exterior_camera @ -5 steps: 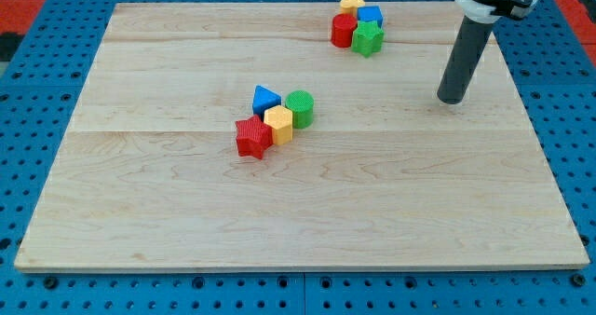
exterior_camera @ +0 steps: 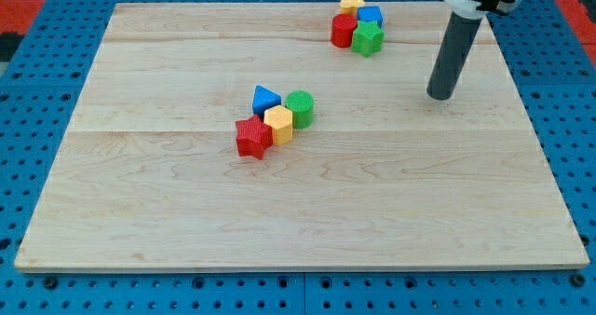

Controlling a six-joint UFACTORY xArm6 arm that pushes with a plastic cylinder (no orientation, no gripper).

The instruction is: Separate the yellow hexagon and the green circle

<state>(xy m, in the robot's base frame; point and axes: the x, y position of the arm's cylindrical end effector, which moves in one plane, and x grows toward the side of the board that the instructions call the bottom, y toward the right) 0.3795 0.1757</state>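
Note:
The yellow hexagon [exterior_camera: 278, 124] sits near the board's middle, touching the green circle [exterior_camera: 300, 107] on its upper right. A red star [exterior_camera: 251, 137] touches the hexagon's lower left and a blue triangle [exterior_camera: 265, 99] sits just above it. My tip [exterior_camera: 440, 95] is far to the view's right of this cluster, well apart from the green circle, and touches no block.
A second cluster sits at the view's top: a yellow block [exterior_camera: 352, 3], a blue block [exterior_camera: 370, 17], a red cylinder [exterior_camera: 344, 30] and a green star [exterior_camera: 368, 38]. The wooden board [exterior_camera: 307, 212] lies on a blue pegboard surface [exterior_camera: 28, 82].
My tip has moved a little to the view's left and slightly up. The blocks have not moved.

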